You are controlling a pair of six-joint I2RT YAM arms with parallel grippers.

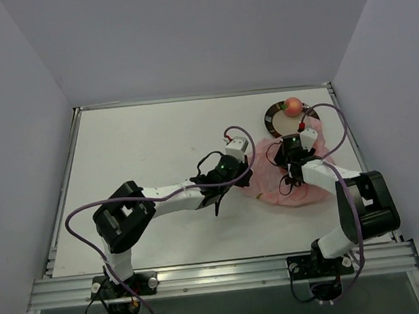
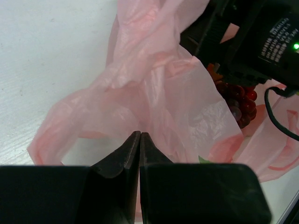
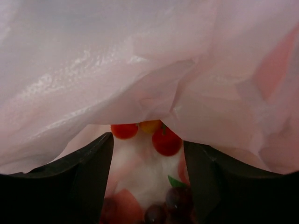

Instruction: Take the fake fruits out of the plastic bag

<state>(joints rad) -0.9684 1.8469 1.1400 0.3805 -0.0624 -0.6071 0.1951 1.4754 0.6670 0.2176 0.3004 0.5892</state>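
One table (image 1: 149, 140) carries everything. Two arms stand at its near edge: one left arm (image 1: 172, 195) and one right arm (image 1: 360, 202). Each wrist view shows two dark fingers, one pair on the left (image 2: 124, 156) and one pair on the right (image 3: 88, 177), four in all.

There is one pink plastic bag (image 1: 268, 159), right of centre, and one round dark-rimmed plate (image 1: 268, 119) at the far right. One peach-like fruit (image 1: 292, 106) sits on the plate.

Inside the bag are one dark red grape cluster (image 2: 238, 100), two small red round fruits (image 3: 124, 130) and one yellow-orange piece (image 3: 149, 125). Whether the bag's folds hide more fruits cannot be told.
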